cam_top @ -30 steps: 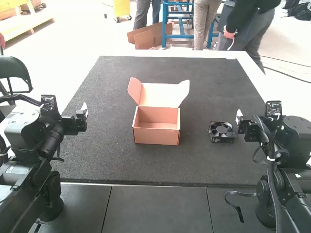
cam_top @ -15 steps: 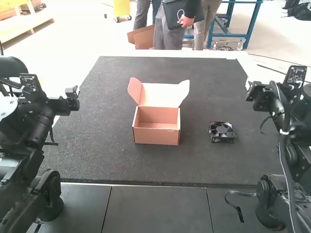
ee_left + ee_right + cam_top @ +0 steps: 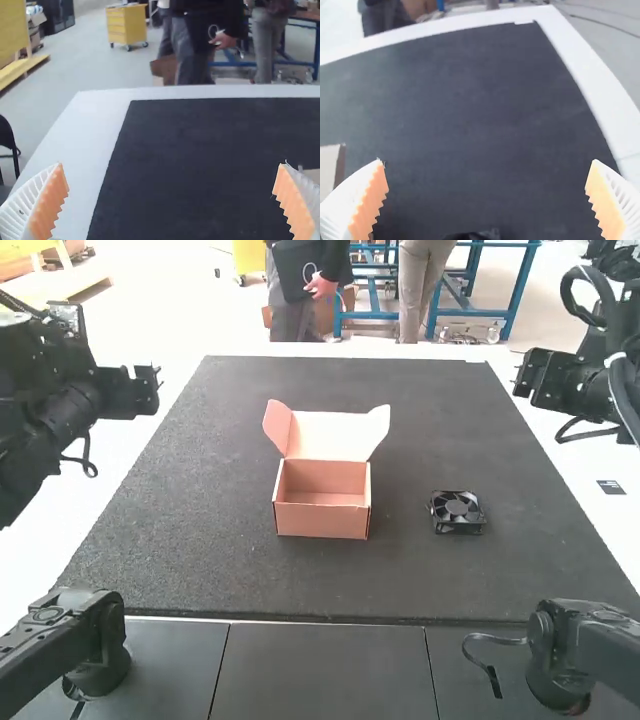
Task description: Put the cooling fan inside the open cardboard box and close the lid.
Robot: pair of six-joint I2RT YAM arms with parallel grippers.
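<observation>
Both my pincers are empty and spread wide. Left pincer (image 3: 170, 167): orange pads (image 3: 49, 202) far apart, nothing between them, up by the far left edge of the mat (image 3: 200, 530), well apart from everything. Right pincer (image 3: 486, 163): same, jaws wide, nothing held, up by the far right edge of the mat.

Fan (image 3: 458, 512) lies flat on the mat, right of the box (image 3: 322, 502), near it but not touching, on my right arm's side. Box stands mid-mat, open, lid (image 3: 338, 432) standing up at the far side with its side tabs sticking out. Nothing inside that I can see (near wall hides part of the floor). Task not started: fan out, lid up.

Handling, my guess:
- Fan is a small square plastic frame, light and stiff, so no sag and little grip force needed.
- Frame sides look smooth and could slip or twist if pinched off-centre.
- Blades in the middle look like the fragile part, so keep pads off them.
- Best hold: come down from above with the right pincer and clamp two opposite outer edges of the frame, centred.
- I cannot make out any cable.
- Box is thin card, light, and will likely slide if bumped.
- Lid should fold forward on its far crease with a soft push.
</observation>
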